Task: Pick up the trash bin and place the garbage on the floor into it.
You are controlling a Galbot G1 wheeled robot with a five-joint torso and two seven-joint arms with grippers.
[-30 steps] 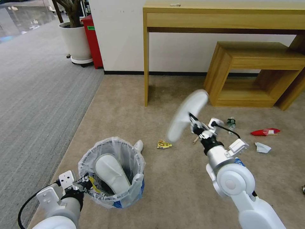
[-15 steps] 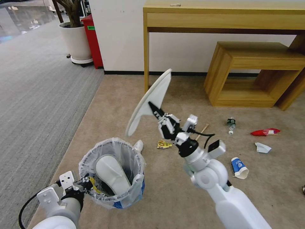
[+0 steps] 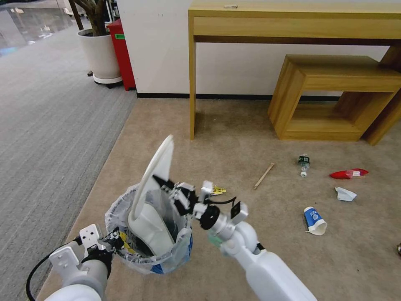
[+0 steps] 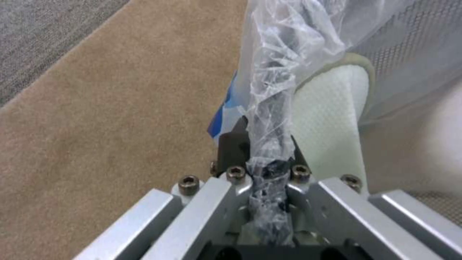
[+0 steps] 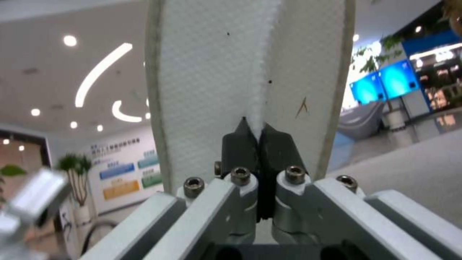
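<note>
Both grippers clamped — slipper (image 3: 154, 175), bin (image 3: 167, 255).

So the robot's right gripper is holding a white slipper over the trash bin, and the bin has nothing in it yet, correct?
Not quite: the trash bin is not empty. The head view shows another white slipper already inside. The right gripper does hold a slipper over it.

Both arms were glossy white shells with round joints, each narrowing to a black collar. The left hand (image 3: 113, 239) and right hand (image 3: 161, 183) had brushed-aluminium brackets, hex-socket screws and dark fingers (image 5: 240, 146). Black cables looped beside the wrists.
</note>
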